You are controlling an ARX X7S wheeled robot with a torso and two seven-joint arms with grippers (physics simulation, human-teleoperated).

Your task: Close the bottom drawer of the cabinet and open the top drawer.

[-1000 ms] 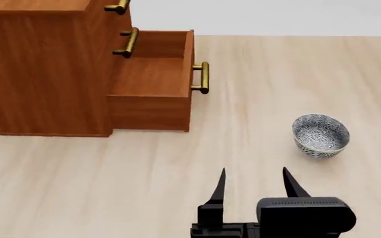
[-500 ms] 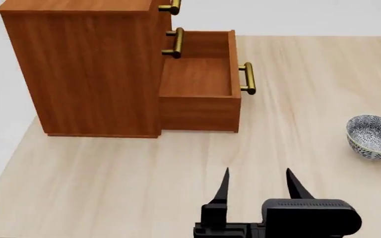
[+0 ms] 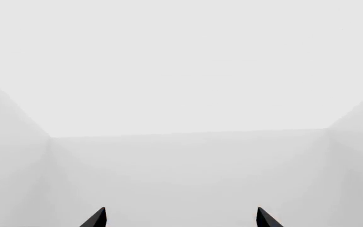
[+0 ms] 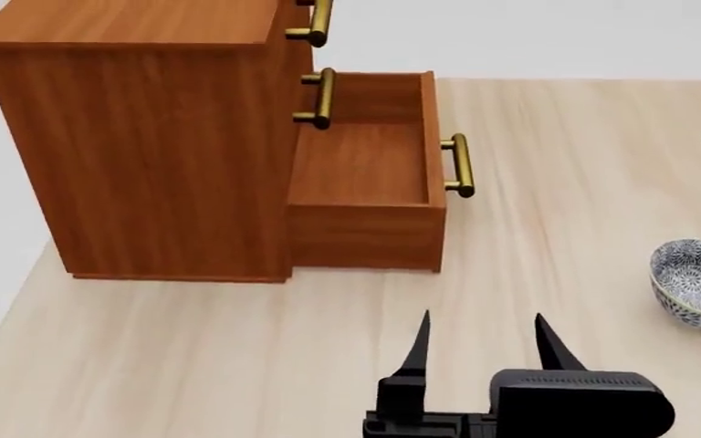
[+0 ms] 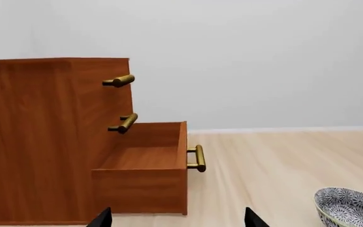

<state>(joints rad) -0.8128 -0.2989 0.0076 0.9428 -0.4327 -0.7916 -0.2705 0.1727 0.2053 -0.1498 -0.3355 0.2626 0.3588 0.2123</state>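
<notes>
Bottom drawer [image 4: 367,173] hangs open from the cabinet [image 4: 143,146].
Both grippers' jaws spread, right gripper [image 4: 482,342] near the bowl [image 4: 699,283].

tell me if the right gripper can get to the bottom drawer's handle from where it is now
Probably yes: the open right gripper has only bare table between it and the bottom drawer handle.

The head view looks steeply down on the counter [image 4: 204,365] and the cabinet [image 4: 156,155]. The right wrist view faces that cabinet [image 5: 43,142] level, from low and near. The left wrist view shows only pale walls, seemingly turned away.
</notes>
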